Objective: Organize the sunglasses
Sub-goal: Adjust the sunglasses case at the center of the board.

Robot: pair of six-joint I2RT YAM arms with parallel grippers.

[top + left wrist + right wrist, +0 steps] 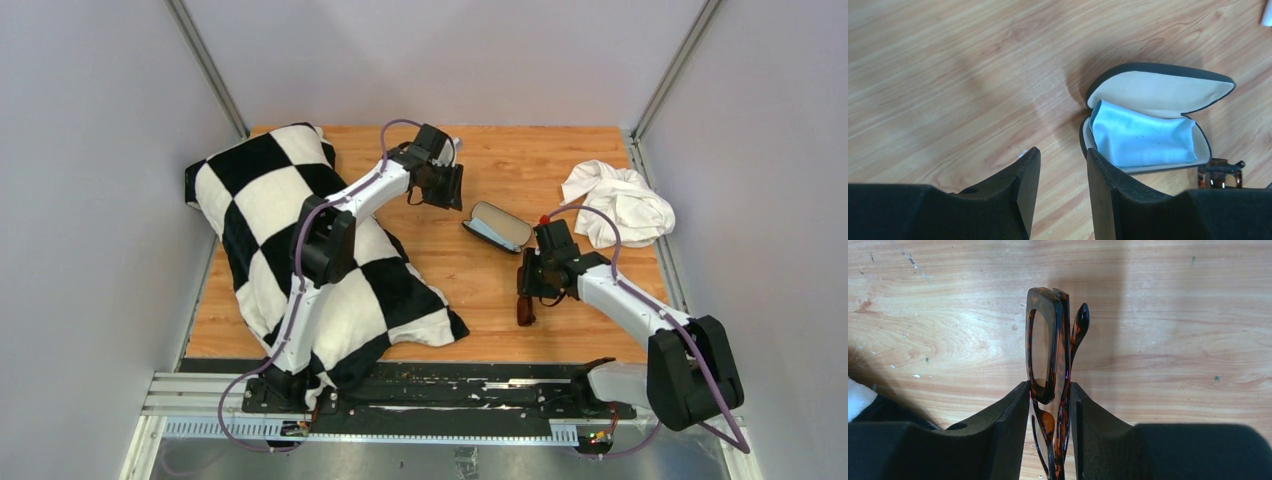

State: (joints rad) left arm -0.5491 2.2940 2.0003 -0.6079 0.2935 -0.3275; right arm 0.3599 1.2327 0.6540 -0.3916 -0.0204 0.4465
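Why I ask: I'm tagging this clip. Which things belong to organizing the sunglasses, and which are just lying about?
Belongs to the job:
sunglasses, folded, held in the right jaws
black case, open, likely their destination
blue cloth inside it

Just lying about:
black-and-white checkered cloth at the left
crumpled white cloth at the far right

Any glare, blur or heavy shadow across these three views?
Top external: even light, sharp, faint shadows on the table. Left wrist: case sharp, soft shadow left of it, left pincer underexposed. Right wrist: sunglasses crisp, broad shadow band under them.
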